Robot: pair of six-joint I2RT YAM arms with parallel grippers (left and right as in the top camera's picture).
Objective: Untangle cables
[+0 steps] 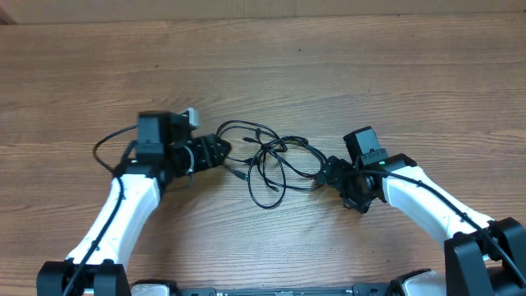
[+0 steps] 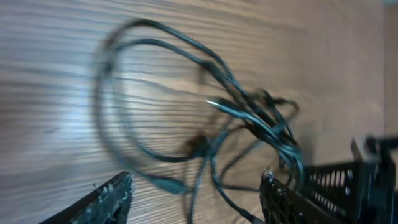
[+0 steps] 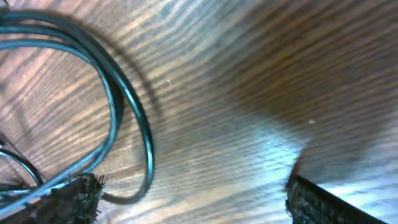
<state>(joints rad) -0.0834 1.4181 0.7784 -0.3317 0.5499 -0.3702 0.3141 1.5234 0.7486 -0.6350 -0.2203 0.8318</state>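
Brown wood-grain table (image 1: 263, 66) fills the overhead view, bare but for the two arms and one knot of cables (image 1: 267, 160) lying at mid-frame between them.

The tangle's long axis runs from upper left to lower right, with one loose loop sagging toward the bottom of the frame. The left gripper (image 1: 223, 151) points at its left end, and the right gripper (image 1: 326, 174) sits at its lower-right end. The right one is down beside the nearest strand while the left is still well above the cables, so the right arm is clearly the nearer.

From the left wrist, the fingers stand well apart at the lower edge. Several strands cross the gap and spread away toward the top of the frame, and nothing looks pinched. From the right wrist, the fingers are spread wide too. There is mostly bare wood between them, and a double loop curls past the finger at lower left, with no sign of a grip on it.

I count two arms, two grippers and one tangle. The strands overlap too much for me to say how many cords are in it. My guess is that the next move depends on each gripper closing on a different strand at its own end, so the two can pull apart along that axis.
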